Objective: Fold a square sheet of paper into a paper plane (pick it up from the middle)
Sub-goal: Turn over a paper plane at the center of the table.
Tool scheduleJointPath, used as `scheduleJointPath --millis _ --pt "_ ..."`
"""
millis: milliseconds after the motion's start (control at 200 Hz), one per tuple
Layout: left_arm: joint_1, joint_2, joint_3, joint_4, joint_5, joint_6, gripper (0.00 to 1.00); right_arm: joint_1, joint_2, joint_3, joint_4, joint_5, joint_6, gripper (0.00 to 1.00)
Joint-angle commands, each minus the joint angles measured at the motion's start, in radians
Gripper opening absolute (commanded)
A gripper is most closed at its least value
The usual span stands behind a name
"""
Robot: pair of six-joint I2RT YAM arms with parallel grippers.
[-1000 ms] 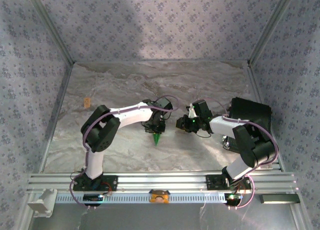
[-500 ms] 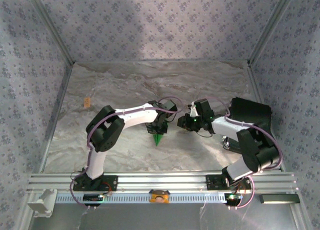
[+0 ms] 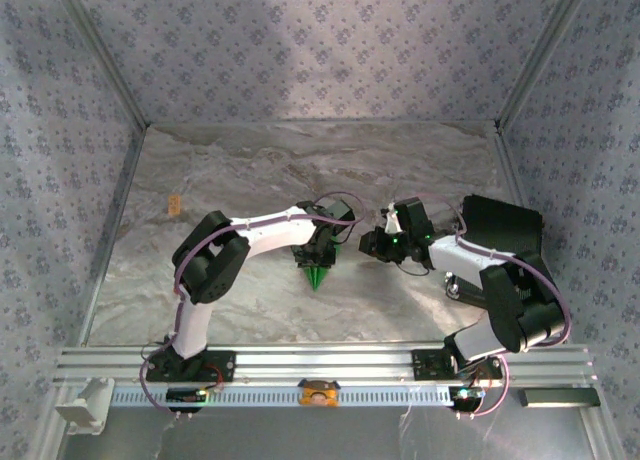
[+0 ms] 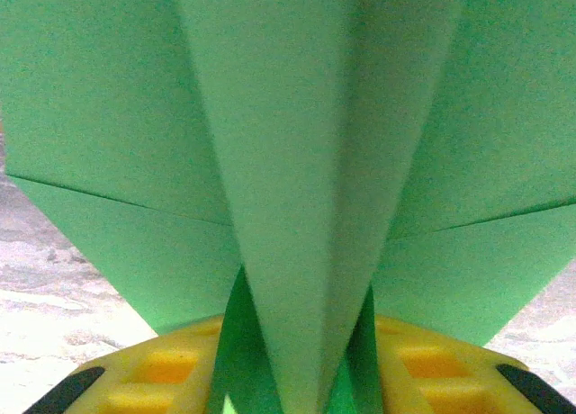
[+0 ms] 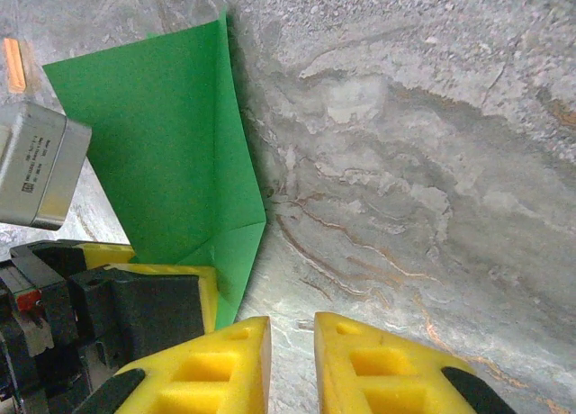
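Paper plane (image 3: 317, 276): bright green dart on marbled table (image 3: 250, 170), nose toward arm bases, middle between yellow fingers (image 4: 162, 378) of left gripper (image 3: 322, 252); whether jaws grip it, cannot tell. Right gripper (image 3: 368, 243): just beside plane's right edge, fingers narrowly parted, empty. Since earlier frame: right gripper edged away; plane unmoved.

Small orange block (image 3: 174, 204) far left on the marbled table (image 3: 300, 160) — black box (image 3: 505, 225) right.
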State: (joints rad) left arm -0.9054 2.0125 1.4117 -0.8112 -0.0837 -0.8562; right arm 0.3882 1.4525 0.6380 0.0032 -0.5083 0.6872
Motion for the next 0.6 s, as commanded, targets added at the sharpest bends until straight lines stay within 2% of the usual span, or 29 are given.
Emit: scheduleJointPath --millis 0,595 --pt "-0.004 0.043 -0.002 0.0 -0.002 -0.04 0.36 -0.008 -0.021 -0.004 -0.024 0.008 -0.021 0.22" --pt "-0.005 -0.021 0.035 -0.03 -0.012 -0.075 0.38 -0.014 -0.048 0.041 -0.094 0.027 -0.051 0.22"
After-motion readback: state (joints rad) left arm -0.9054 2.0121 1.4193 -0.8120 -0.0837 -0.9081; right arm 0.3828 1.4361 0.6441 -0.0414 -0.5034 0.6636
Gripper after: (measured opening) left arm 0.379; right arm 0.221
